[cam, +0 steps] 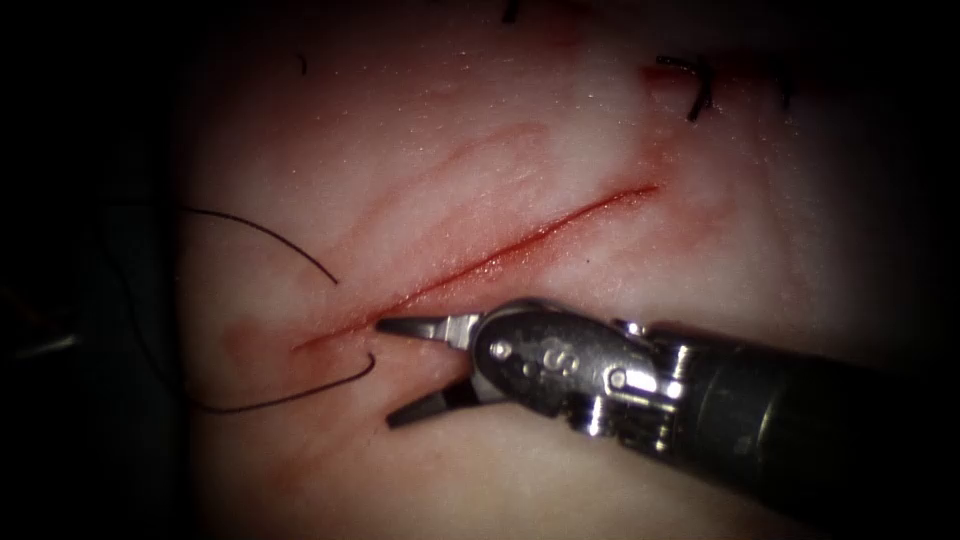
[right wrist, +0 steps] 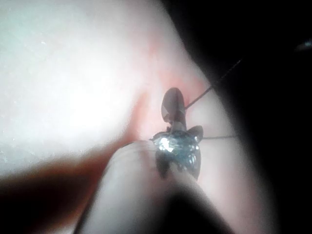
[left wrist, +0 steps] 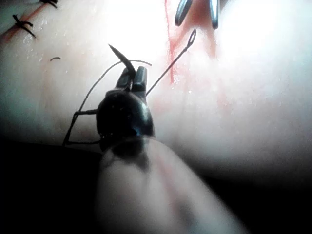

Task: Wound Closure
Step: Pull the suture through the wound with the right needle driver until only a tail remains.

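Pale tissue (cam: 560, 140) fills the field; cut (cam: 500, 262) runs 8 to 2 o'clock. Right tool (cam: 405, 370) spread wide, empty, at the cut's lower end. Left tool (left wrist: 132, 78) clamped on needle (left wrist: 123, 58), clear of tissue. Thread (cam: 270, 240) limp, fine; needle stiff, likely slippery, best gripped mid-curve.

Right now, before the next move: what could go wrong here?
1. The right end effector is open and holds nothing, straddling the thread by the left end of the cut. It could snag the thread or nick the tissue.
2. The left end effector holds the needle back from its point, apparently clear of the tissue. Slack thread loops around this tool and could tangle.
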